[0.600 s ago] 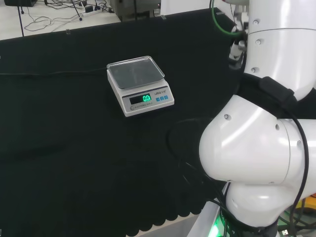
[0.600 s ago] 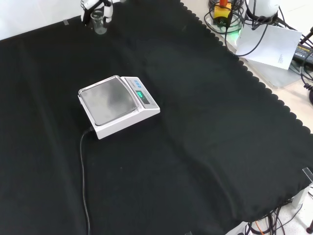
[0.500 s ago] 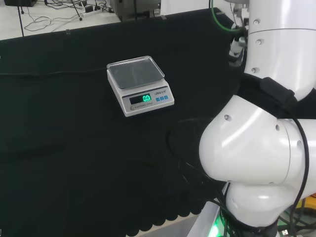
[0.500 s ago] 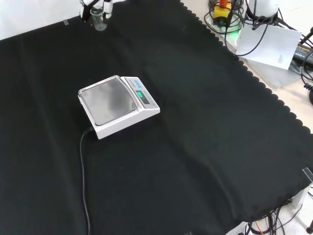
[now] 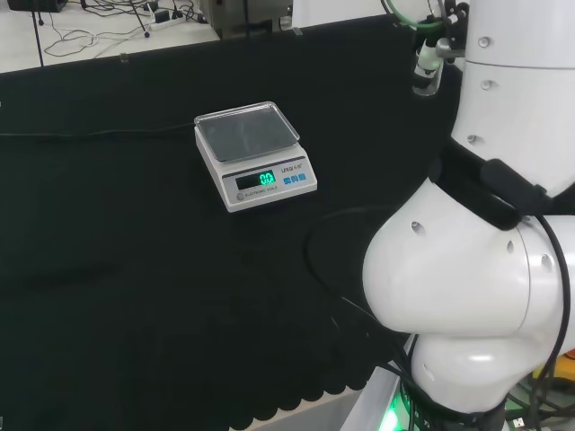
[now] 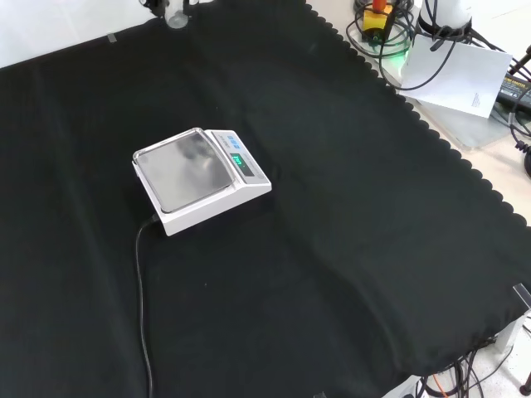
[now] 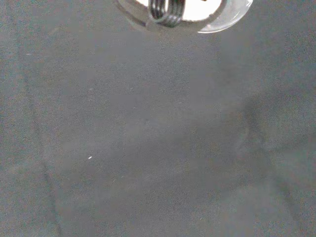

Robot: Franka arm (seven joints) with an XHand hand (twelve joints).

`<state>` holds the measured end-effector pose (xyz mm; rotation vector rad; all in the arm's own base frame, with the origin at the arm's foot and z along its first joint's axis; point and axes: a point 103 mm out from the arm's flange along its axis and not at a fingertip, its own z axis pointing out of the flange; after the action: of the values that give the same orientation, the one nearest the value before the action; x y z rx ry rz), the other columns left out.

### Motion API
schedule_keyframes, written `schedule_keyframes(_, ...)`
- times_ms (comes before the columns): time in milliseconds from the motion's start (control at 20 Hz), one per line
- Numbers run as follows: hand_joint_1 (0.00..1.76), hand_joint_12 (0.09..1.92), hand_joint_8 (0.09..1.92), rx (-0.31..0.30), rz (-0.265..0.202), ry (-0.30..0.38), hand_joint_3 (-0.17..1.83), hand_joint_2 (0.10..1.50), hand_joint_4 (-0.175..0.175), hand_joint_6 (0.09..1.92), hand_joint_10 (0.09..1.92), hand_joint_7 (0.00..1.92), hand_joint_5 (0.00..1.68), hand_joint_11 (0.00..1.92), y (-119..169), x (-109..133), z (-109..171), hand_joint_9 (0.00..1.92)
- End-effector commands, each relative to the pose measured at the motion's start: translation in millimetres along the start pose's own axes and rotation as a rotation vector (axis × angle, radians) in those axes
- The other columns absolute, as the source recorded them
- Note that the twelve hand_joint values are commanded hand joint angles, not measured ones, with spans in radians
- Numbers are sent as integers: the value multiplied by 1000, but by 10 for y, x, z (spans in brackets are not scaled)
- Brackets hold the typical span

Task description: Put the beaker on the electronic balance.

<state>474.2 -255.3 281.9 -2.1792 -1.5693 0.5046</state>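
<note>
**Beaker in the grip, balance well apart from it**

The robot hand (image 6: 189,3) is at the far edge of the worktop (image 6: 348,249), at the top of the front view. It appears to be closed round the beaker (image 6: 175,16), which hangs clear of the black cloth and looks roughly upright. Little of the hold itself can be seen.

The electronic balance (image 6: 249,192) stands well apart from it. In the front view it lies straight down the picture and a shade to the right. In the head view it lies to the left of the hand and nearer the camera. Its steel pan (image 6: 182,170) is bare and level, with nothing between it and the beaker, so the carry looks like a plain crossing followed by a descent. The pan sits at the back of the casing, away from the keys.

As for writing, the front panel carries a lit green display (image 5: 267,179), blue keys (image 5: 299,178) and a line of print too small to read.
</note>
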Motion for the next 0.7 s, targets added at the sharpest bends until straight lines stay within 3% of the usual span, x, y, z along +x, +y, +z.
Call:
schedule_keyframes(50,1530,1611,996,-61,-84,-53,0,1213,-175,1482,1199,767,559,598,-320,486,-104,774)
schedule_keyframes(350,1529,1611,991,-90,-164,-52,0,1212,-175,1483,1189,770,562,603,-304,1012,-108,774)
schedule_keyframes(700,1529,1612,987,-62,-233,-92,0,1212,-175,1485,1180,773,564,606,-86,1517,37,774)
